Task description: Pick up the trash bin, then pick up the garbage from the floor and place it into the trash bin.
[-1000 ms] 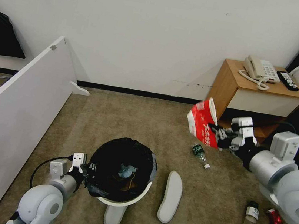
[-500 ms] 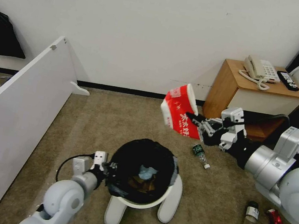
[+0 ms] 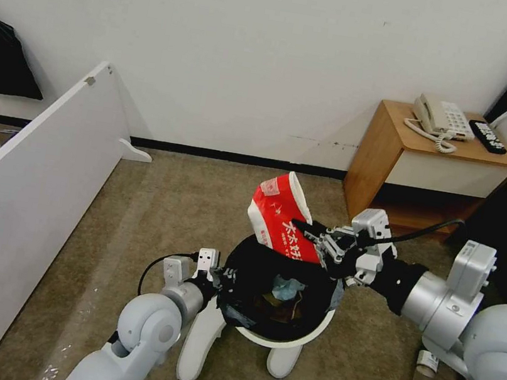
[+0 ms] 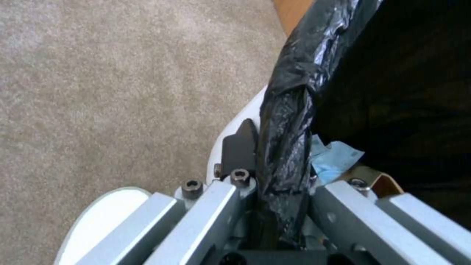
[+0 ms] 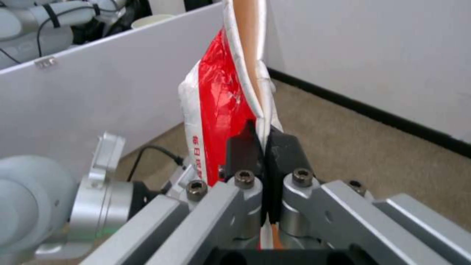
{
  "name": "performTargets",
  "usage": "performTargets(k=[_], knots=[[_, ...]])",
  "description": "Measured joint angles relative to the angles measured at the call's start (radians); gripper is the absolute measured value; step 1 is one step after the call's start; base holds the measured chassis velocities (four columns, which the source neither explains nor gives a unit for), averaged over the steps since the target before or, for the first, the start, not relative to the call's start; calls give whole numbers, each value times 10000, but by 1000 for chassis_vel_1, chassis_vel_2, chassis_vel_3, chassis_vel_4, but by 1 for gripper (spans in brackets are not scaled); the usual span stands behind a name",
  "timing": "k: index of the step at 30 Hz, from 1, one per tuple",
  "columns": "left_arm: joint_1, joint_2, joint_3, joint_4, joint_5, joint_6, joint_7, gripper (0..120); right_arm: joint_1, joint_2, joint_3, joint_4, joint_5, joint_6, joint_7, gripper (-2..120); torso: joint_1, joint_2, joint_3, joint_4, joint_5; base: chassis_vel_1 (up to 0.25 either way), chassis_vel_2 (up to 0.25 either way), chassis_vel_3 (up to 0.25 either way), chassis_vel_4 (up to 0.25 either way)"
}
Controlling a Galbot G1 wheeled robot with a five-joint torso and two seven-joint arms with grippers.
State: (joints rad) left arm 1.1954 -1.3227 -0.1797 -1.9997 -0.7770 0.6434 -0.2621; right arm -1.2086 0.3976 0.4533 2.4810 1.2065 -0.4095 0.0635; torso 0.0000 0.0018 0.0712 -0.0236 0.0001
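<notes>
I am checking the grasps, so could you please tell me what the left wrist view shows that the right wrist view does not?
Left wrist view alone: the left end effector clamped on the trash bin rim, with a light-blue wad inside. Right wrist view alone: the right end effector pinching the red-white wrapper, and a white panel. Both show the floor.

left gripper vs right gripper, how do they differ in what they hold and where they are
The left gripper is shut on the black-lined rim of the trash bin, holding it up off the floor; the right gripper is shut on the edge of the red-white wrapper. The left sits low at the bin's side; the right is higher, at the bin's far rim, with the wrapper standing above the opening. Both pinch a thin edge.
</notes>
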Motion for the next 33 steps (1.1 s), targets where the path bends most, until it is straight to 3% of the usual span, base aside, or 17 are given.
performTargets(k=[16,19,22,26,28,33], knots=[[72,281,-547,-329,-516,36,-38,1,-228,458,-788,-866,-988,-51,-227,0,0,0,0,0,-2,0,0,0,0],[215,351,-692,-417,-594,46,-34,1,-170,639,-1067,-1101,-1241,-50,-241,8,0,0,0,0,-1,0,0,0,0],[404,412,-901,-595,-773,88,-32,1,-75,875,-1517,-1384,-1545,-46,-259,25,0,0,0,0,-2,0,0,0,0],[481,446,-965,-716,-987,151,-63,1,-18,1002,-1706,-1503,-1641,-46,-262,33,0,0,0,0,0,0,0,0,0],[613,460,-1059,-831,-1194,219,-123,1,26,1141,-1908,-1661,-1787,-46,-263,46,0,0,0,0,-1,0,0,0,0],[793,404,-1079,-925,-1265,252,-95,1,48,1196,-2048,-1748,-1839,-46,-256,62,0,0,-1,0,-1,0,0,0,0]])
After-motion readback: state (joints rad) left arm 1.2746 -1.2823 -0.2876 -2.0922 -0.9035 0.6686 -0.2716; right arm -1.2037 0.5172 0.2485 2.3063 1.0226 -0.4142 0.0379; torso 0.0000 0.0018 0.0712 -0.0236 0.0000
